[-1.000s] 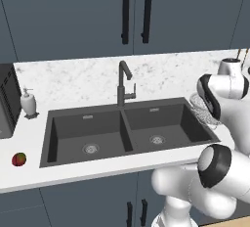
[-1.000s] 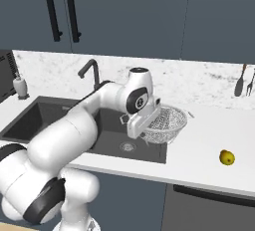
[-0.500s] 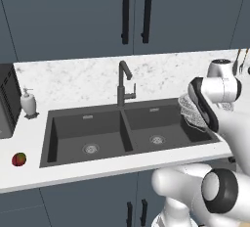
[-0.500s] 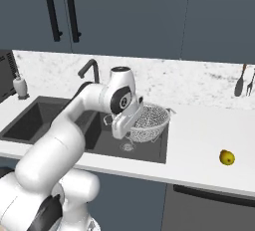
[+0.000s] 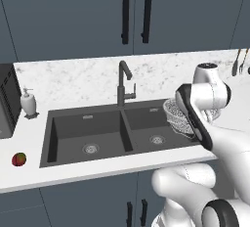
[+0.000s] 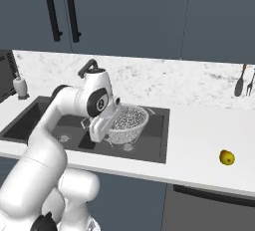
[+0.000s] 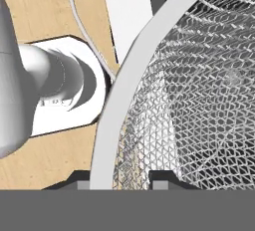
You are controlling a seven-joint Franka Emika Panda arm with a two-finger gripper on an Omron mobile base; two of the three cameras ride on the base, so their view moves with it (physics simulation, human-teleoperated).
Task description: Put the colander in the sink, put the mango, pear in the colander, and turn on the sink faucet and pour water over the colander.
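Over the right basin of the sink in the marble surface, we see our end effector pinching the colander by its rim.

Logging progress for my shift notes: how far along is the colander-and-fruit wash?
Nothing finished yet. In hand: the gripper holds the silvery wire-mesh colander by its rim above the dark double-basin sink. Left: set it down, add the red-green mango and yellow pear from the counter, then run the grey gooseneck faucet.
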